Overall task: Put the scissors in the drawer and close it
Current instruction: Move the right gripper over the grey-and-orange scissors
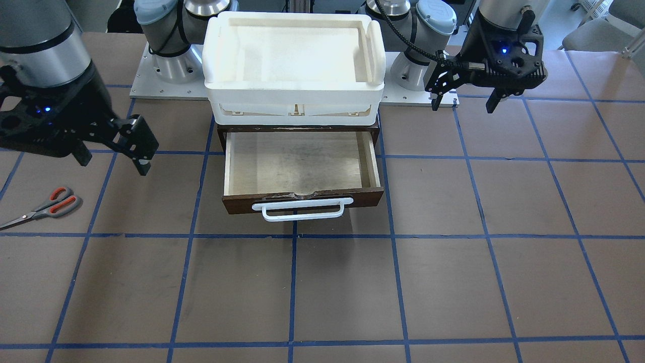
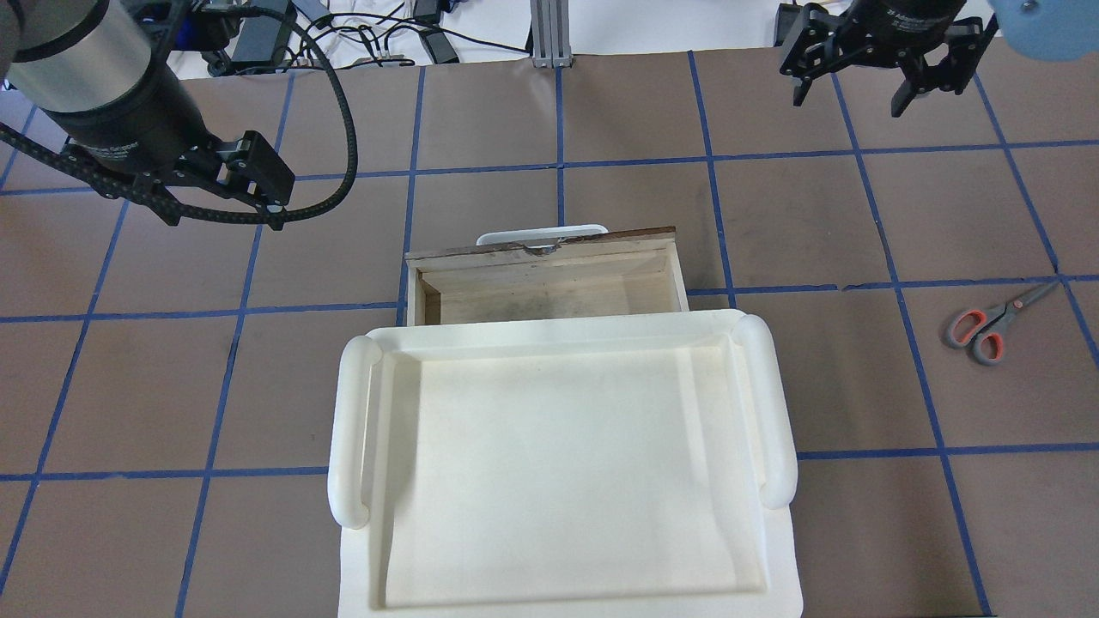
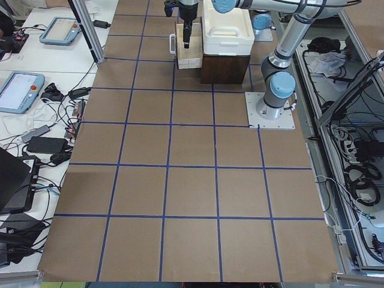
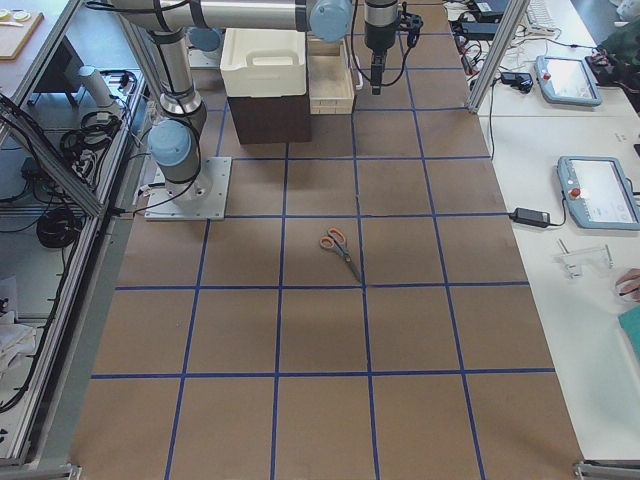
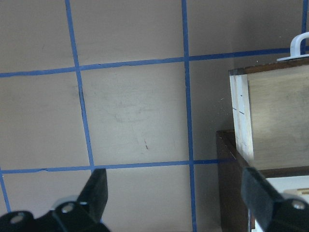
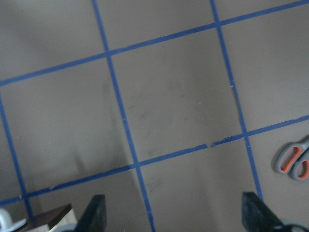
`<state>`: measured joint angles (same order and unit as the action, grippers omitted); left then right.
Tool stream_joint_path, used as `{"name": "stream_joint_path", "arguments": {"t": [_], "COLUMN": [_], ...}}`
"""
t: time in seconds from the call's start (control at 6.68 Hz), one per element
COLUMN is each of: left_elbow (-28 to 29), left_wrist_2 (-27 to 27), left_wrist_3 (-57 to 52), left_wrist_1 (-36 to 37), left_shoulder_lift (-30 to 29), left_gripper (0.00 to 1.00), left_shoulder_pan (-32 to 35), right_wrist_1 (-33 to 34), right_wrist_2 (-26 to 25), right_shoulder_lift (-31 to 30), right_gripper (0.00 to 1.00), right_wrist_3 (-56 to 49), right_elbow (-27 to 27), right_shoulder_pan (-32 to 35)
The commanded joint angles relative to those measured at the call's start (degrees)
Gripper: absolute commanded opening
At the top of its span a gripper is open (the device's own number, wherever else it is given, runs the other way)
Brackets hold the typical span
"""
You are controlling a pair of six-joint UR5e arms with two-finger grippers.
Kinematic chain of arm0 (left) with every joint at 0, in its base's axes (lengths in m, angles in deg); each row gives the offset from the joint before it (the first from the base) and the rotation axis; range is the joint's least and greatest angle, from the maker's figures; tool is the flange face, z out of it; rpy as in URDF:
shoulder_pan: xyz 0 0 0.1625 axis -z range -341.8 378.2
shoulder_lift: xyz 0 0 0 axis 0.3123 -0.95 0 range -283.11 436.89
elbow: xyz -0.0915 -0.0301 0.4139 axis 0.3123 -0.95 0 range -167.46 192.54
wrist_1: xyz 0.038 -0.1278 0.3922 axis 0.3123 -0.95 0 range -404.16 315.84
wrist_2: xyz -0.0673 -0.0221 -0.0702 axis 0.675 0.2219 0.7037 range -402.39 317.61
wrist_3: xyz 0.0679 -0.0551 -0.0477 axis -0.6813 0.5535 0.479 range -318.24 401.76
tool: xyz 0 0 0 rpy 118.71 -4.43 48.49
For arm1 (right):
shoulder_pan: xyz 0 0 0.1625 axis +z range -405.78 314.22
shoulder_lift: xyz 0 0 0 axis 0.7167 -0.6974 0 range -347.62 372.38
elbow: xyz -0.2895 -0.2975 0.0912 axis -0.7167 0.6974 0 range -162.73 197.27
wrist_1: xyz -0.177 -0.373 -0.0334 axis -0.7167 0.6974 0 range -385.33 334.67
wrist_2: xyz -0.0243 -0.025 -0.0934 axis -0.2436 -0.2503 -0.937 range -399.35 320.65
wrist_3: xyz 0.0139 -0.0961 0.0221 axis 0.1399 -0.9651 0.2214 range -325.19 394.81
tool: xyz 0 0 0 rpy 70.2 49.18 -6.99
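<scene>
On the robot's right side of the table (image 1: 504,282), the scissors (image 1: 48,206) lie flat on the brown surface, well apart from the drawer (image 1: 370,161). Their blades appear closed, though the pair shows too small to be certain. The handle loops point toward the drawer's side and the blades point away from it.

The right gripper (image 1: 113,164) hangs above the table with its jaws spread wide and nothing between them. In the overhead view it sits farther from the robot's base than the scissors and a little nearer the drawer's side. In the right wrist view the scissors' handles (image 6: 292,162) lie at the right edge, outside the span of the jaws and beyond the right-hand finger (image 6: 256,212).

The left gripper (image 1: 463,107) hangs on the opposite side of the drawer, its jaws likewise wide apart and empty. The scissors do not show in its wrist view, which takes in the drawer's corner.

The drawer stands pulled out, with its pale interior bare and its white handle (image 1: 302,209) facing away from the robot. A white tray (image 1: 292,96) rests on top of the cabinet above it.
</scene>
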<state>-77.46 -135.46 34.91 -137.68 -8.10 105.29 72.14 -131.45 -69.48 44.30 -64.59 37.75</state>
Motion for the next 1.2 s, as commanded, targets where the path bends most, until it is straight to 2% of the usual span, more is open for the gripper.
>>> {"name": "stream_joint_path", "arguments": {"t": [0.0,0.15,0.3,0.45,0.6,0.75,1.05], "left_elbow": [0.0,0.0,0.0,0.0,0.0,0.0,0.0], "left_wrist_2": [0.0,0.0,0.0,0.0,0.0,0.0,0.0], "left_wrist_3": [0.0,0.0,0.0,0.0,0.0,0.0,0.0], "left_wrist_1": [0.0,0.0,0.0,0.0,0.0,0.0,0.0], "left_shoulder_lift": [0.0,0.0,0.0,0.0,0.0,0.0,0.0], "left_gripper": [1.0,1.0,1.0,1.0,1.0,1.0,1.0], "left_shoulder_pan": [0.0,0.0,-0.1,-0.1,-0.1,-0.1,-0.1], "right_wrist_1": [3.6,4.0,4.7,4.7,4.4,5.9,17.2], "right_wrist_2": [-3.0,-7.6,-13.8,-12.3,-1.8,0.8,2.4], "right_shoulder_lift": [1.3,1.9,2.7,4.4,6.3,7.0,7.2], "right_gripper": [1.0,1.0,1.0,1.0,0.99,0.96,0.95], "right_wrist_3": [11.6,21.8,27.5,28.6,26.1,18.3,13.0], "right_elbow": [-2.1,-6.3,-9.6,-10.4,-11.3,-14.6,-23.7], "right_shoulder_pan": [-7.1,-8.3,-10.1,-15.6,-21.9,-26.4,-32.2]}}
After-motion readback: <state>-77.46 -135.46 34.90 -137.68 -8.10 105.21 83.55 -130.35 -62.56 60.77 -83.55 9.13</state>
